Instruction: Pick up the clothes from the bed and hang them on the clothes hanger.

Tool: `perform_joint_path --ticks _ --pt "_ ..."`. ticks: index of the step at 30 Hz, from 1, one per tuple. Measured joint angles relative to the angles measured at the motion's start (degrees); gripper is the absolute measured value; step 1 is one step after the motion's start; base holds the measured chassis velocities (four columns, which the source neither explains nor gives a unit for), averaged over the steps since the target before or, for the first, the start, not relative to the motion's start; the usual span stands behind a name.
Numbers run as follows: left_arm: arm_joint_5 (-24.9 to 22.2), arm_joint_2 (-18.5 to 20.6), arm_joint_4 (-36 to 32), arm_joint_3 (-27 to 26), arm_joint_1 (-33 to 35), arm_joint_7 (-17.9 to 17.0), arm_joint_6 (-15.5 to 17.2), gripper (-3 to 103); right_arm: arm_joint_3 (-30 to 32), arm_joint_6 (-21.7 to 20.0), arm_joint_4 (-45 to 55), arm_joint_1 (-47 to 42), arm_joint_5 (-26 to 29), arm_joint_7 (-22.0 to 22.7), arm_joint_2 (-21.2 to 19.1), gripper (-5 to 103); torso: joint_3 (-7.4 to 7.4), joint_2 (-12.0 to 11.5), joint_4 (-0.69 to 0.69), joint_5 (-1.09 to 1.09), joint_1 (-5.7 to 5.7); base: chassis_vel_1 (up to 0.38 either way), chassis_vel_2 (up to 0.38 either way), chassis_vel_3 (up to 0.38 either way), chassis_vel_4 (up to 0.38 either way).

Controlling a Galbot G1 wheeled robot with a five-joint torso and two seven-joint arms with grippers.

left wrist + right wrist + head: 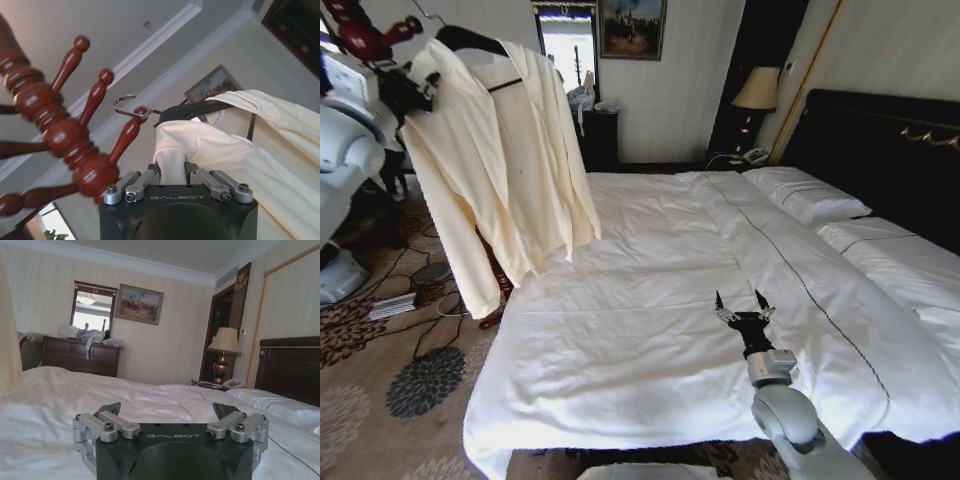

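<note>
The cream clothes (pixel 505 150) hang on the black clothes hanger (pixel 192 111) — hook not yet on the wooden stand's (pixel 65 137) peg — the left gripper (pixel 172 177) clamped on fabric. Right gripper (pixel 743 308) hovers over the bed (pixel 650 290), fingers apart.

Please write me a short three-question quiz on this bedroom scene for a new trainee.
1. True or false: the clothes lie flat on the bed.
2. What is the left gripper pinching?
A. a pillow
B. a fold of the cream garment
C. the lamp
3. Fill in: the right gripper hovers over the duvet with its fingers ____.

Key
1. False: the garment hangs on the clothes hanger, whose metal hook is not yet on a peg of the wooden stand.
2. B
3. open, holding nothing.
</note>
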Motion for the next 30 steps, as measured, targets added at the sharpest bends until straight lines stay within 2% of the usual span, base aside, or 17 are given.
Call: perform_joint_path --ticks 3,10,17,25,30 --pt "1.0 0.7 1.7 -1.6 1.3 -0.1 -0.2 20 -0.3 0.0 -0.1 0.3 0.0 0.0 0.0 100 -0.01 0.0 0.02 0.00 0.00 0.000 0.000 0.000 0.000" --pt "1.0 -0.5 4.4 -1.8 1.3 0.2 -0.3 20 -0.6 0.0 0.1 0.2 -0.1 0.0 0.3 100 0.00 0.0 -0.06 0.03 0.00 0.000 0.000 0.000 0.000" --pt "1.3 -2.9 7.0 0.9 -0.6 0.6 -0.4 20 0.1 0.1 0.8 -1.1 -0.6 0.0 0.9 100 0.00 0.0 -0.04 0.03 0.00 0.000 0.000 0.000 0.000" --pt "1.3 -3.2 6.6 3.1 -1.9 0.9 -0.2 20 0.2 0.2 0.9 -0.6 -0.6 0.0 1.2 100 0.00 0.0 -0.02 0.03 0.00 0.000 0.000 0.000 0.000" --pt "-1.1 -2.0 4.5 2.5 -0.4 0.1 1.1 20 0.1 0.2 0.9 -0.5 -0.5 0.1 0.9 100 0.00 0.0 -0.02 0.04 0.00 0.000 0.000 0.000 0.000"
